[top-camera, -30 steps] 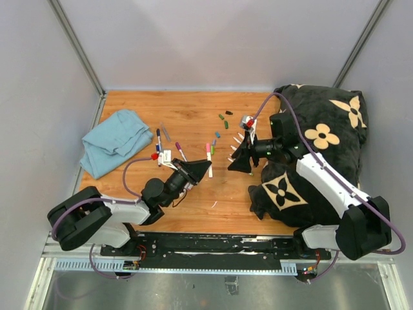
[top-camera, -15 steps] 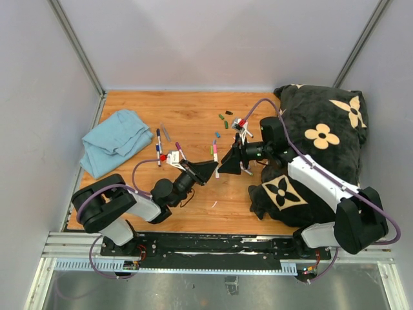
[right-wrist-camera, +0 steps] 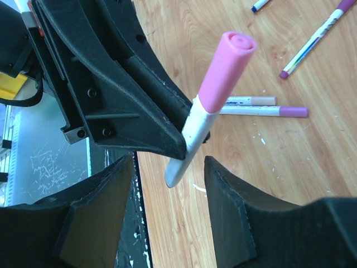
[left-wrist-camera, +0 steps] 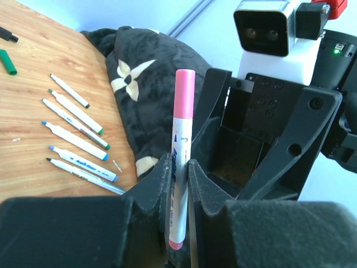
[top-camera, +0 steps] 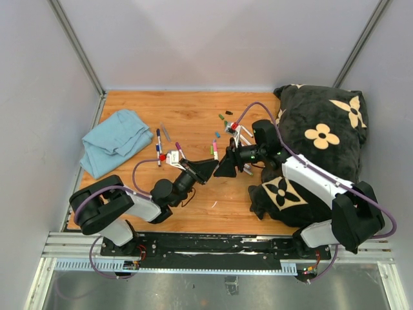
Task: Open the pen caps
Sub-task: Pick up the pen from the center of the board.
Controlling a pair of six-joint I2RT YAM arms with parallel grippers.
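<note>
My left gripper (top-camera: 208, 169) is shut on a slim white marker (left-wrist-camera: 179, 167) and holds it upright, its pink pen cap (left-wrist-camera: 184, 92) sticking out beyond the fingertips. My right gripper (top-camera: 226, 169) faces it tip to tip and is open. In the right wrist view the pink cap (right-wrist-camera: 226, 72) points toward the camera, and the marker's bare end hangs between my open right fingers (right-wrist-camera: 170, 184), which do not touch it. Loose pen caps (top-camera: 222, 119) in green and black lie on the wooden table behind. Several uncapped markers (left-wrist-camera: 75, 139) lie in a row.
A black pillow (top-camera: 316, 148) with cream flowers fills the right side under the right arm. A blue cloth (top-camera: 115, 141) lies at the left. Capped markers (top-camera: 158, 139) lie near the cloth, and two more (right-wrist-camera: 262, 109) lie under the grippers.
The right gripper has moved left up to the left gripper's marker, and its jaws have narrowed somewhat. The left gripper has shifted slightly right with the marker still clamped.
</note>
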